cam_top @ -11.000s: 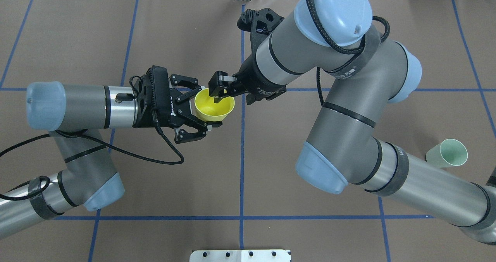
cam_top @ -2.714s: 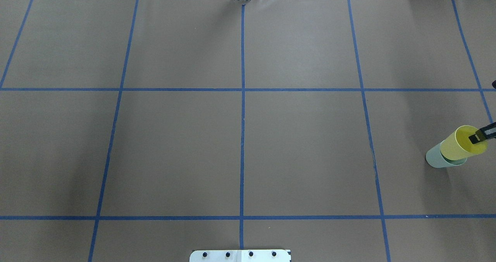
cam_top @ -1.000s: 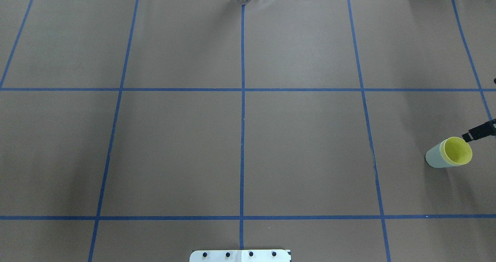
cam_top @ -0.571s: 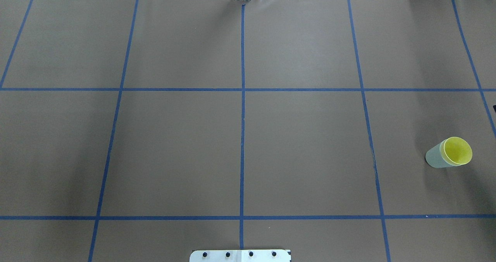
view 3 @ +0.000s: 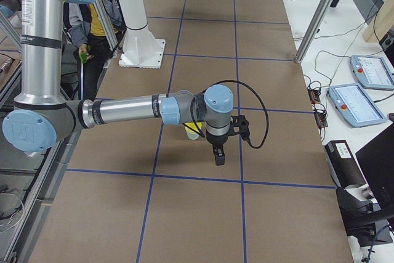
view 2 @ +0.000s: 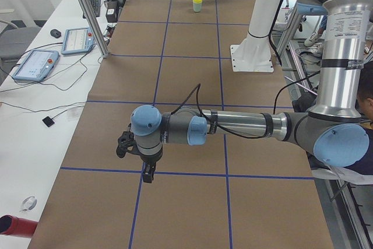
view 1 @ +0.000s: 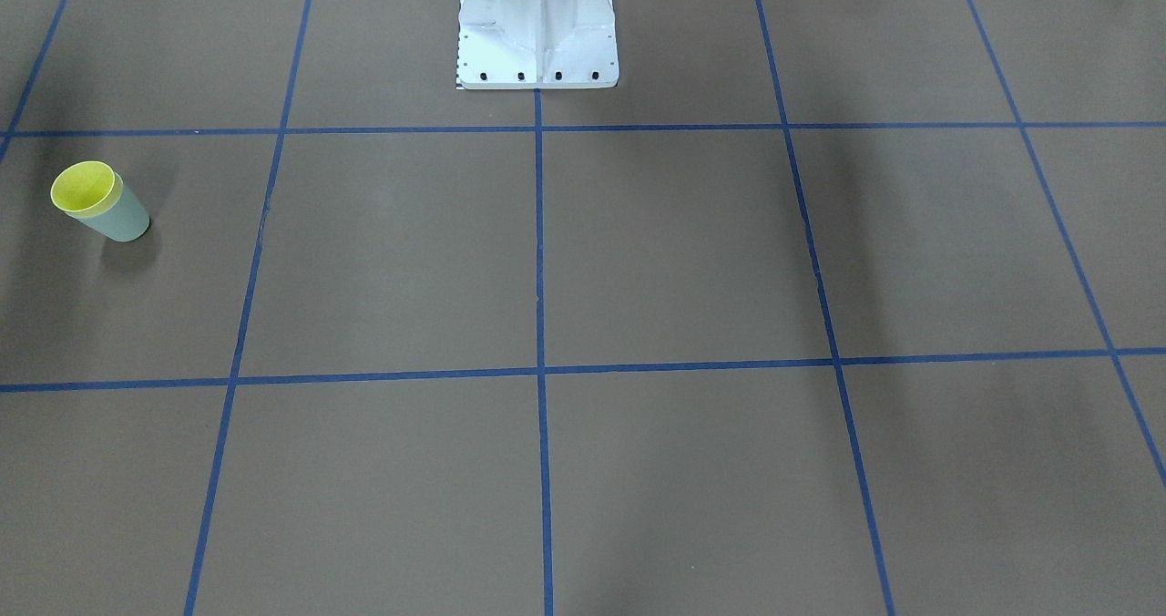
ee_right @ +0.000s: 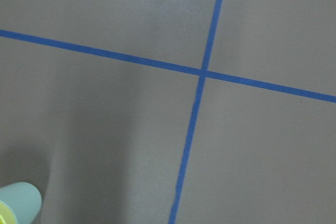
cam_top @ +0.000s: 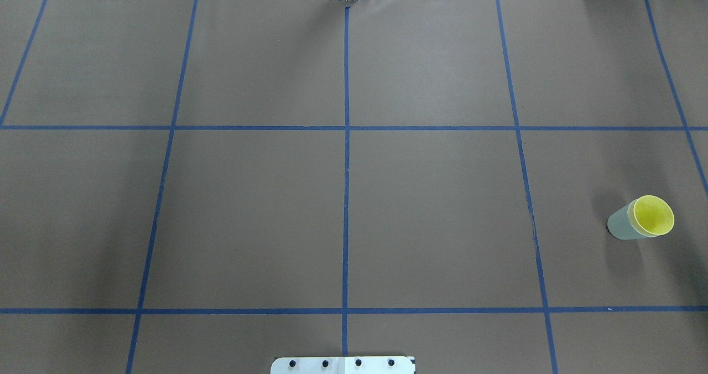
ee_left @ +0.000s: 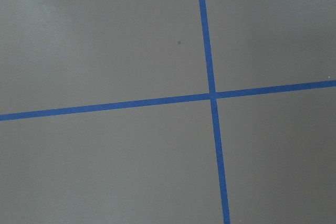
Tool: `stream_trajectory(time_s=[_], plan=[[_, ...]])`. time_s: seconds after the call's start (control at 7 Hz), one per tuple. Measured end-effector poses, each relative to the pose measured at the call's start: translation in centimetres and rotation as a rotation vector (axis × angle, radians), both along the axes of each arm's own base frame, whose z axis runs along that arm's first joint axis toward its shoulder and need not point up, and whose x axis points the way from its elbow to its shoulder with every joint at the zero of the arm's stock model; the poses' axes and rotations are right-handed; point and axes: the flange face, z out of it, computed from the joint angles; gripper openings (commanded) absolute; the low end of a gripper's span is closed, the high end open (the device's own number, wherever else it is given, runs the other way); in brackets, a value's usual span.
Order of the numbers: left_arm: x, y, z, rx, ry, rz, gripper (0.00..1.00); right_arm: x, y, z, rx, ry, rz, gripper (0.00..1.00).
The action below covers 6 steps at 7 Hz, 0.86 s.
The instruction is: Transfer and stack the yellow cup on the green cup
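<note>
The yellow cup [cam_top: 654,216] sits nested inside the green cup [cam_top: 620,226], upright on the brown mat at the overhead view's right edge. The stack also shows at the left of the front view, yellow cup [view 1: 83,188] in green cup [view 1: 125,220]. Nothing touches it. My right gripper [view 3: 218,156] hangs point-down just past the stack [view 3: 193,130], clear of it; I cannot tell if it is open or shut. My left gripper [view 2: 148,173] hangs over the mat's far end, away from the cups [view 2: 197,4]; I cannot tell its state either. The right wrist view catches the green cup's base [ee_right: 20,202].
The white robot pedestal [view 1: 537,28] stands at the mat's middle edge. Blue tape lines [cam_top: 345,128] grid the brown mat. Teach pendants lie on side tables [view 2: 35,64] [view 3: 368,71]. An aluminium post [view 2: 87,10] stands at the mat's edge. A person [view 3: 92,26] stands behind the pedestal.
The right gripper let go of the yellow cup, which settled fully into the green cup, then drew back to the right out of the overhead view. The cups have stayed still since.
</note>
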Motion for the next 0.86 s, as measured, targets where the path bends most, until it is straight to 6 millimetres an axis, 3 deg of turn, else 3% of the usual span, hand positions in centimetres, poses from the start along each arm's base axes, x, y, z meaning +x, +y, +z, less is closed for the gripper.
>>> stream_trajectory(time_s=[0.43,0.86], plan=[[0.0,0.1,0.3,-0.005,-0.001,0.002,1.00,0.6,1.2,2.7,-0.062,0.047,-0.002,1.00],[0.0,0.1,0.4,-0.006,-0.002,0.003,1.00,0.6,1.4,3.4,-0.075,0.049,-0.001,1.00]])
